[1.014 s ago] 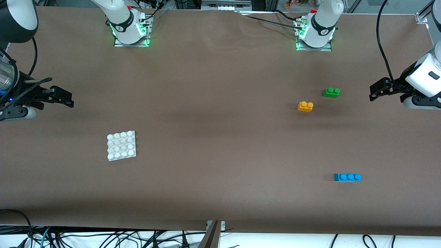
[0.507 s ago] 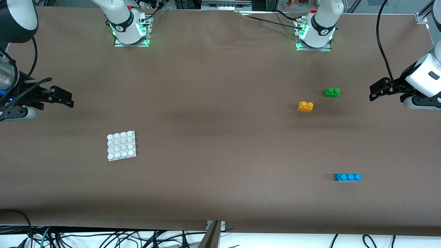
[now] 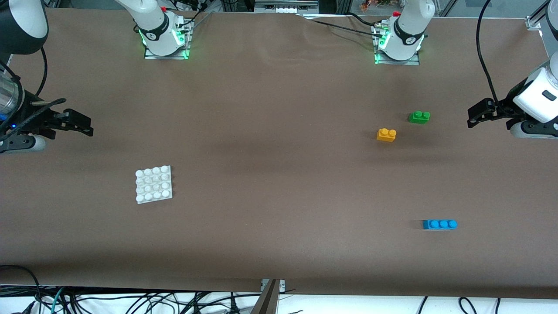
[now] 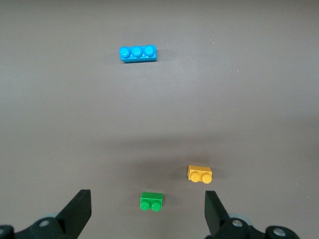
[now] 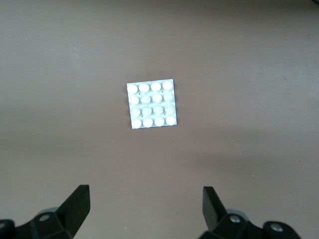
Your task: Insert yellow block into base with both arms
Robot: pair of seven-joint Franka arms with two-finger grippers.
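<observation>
The yellow block (image 3: pixel 386 134) (image 4: pixel 200 174) lies studs up on the brown table toward the left arm's end. The white base (image 3: pixel 153 184) (image 5: pixel 152 104) lies flat toward the right arm's end. My left gripper (image 3: pixel 473 117) (image 4: pixel 148 205) hangs open and empty in the air at its end of the table, well apart from the yellow block. My right gripper (image 3: pixel 85 123) (image 5: pixel 145 201) hangs open and empty at its own end, apart from the base. Both arms hold still.
A green two-stud brick (image 3: pixel 419 117) (image 4: pixel 151 201) sits close by the yellow block, a little farther from the front camera. A blue three-stud brick (image 3: pixel 439 224) (image 4: pixel 138 53) lies nearer the camera. Cables hang below the table's front edge (image 3: pixel 130 301).
</observation>
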